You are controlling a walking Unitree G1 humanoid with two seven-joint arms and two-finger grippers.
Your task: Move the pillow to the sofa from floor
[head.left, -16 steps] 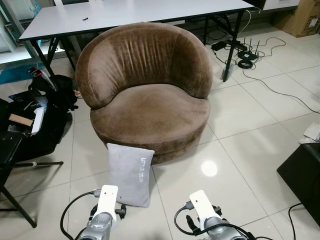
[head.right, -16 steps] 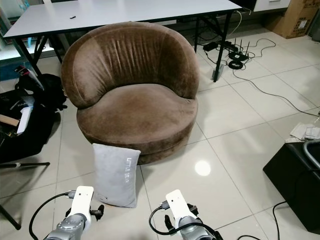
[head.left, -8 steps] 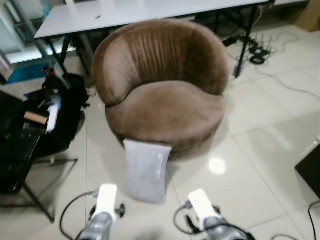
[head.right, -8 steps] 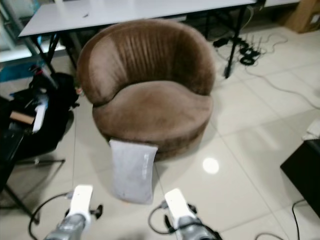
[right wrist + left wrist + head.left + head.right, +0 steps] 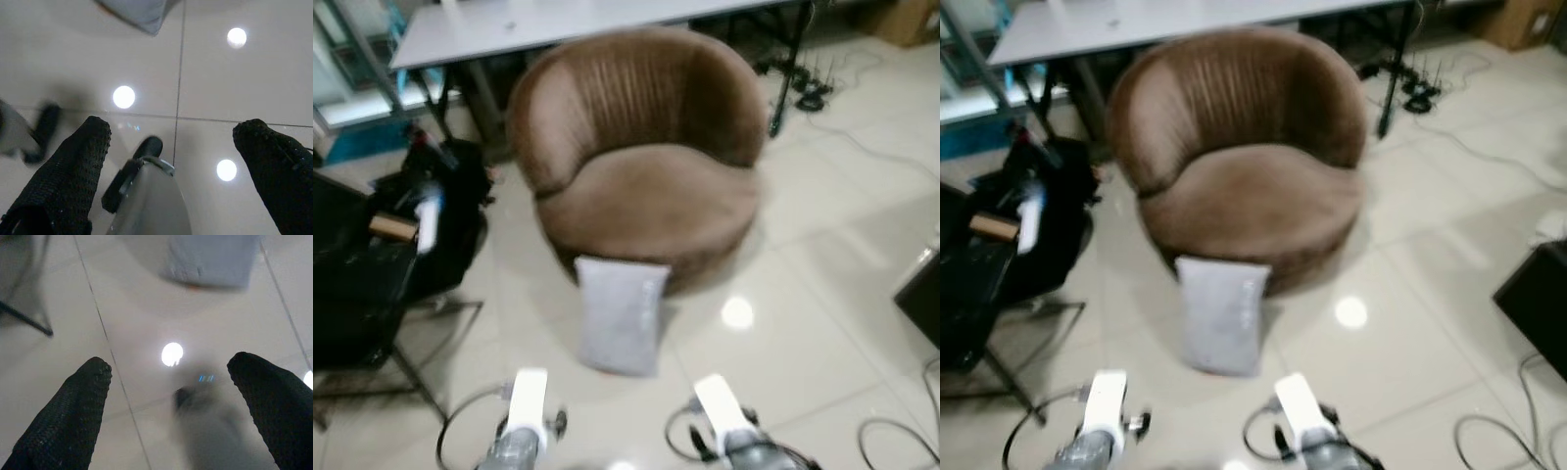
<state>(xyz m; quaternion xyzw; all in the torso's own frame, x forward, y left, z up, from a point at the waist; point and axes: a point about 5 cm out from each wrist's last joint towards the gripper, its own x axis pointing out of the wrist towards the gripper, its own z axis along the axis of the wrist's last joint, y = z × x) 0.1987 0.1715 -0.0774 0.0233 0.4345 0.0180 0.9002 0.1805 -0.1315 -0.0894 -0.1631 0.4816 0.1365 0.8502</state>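
Note:
A grey pillow (image 5: 622, 313) stands on the tiled floor, leaning against the front of the round brown sofa (image 5: 646, 157). Both of my arms hang low at the near edge of the head views, well short of the pillow. My left gripper (image 5: 171, 396) is open over bare tile, with the pillow's lower edge (image 5: 212, 262) ahead of it. Open too is my right gripper (image 5: 181, 161), its fingers wide apart above the floor, and a corner of the pillow (image 5: 139, 12) lies beyond them.
A white table (image 5: 558, 24) stands behind the sofa. A black bag (image 5: 450, 211) and a dark folding stand (image 5: 362, 323) crowd the left side. Cables (image 5: 808, 93) trail over the floor at the back right. A black box (image 5: 922, 304) sits at the right edge.
The whole scene has shifted and blurred, so the camera has moved: sofa and pillow now sit further right and higher in the picture. Both arms stay low.

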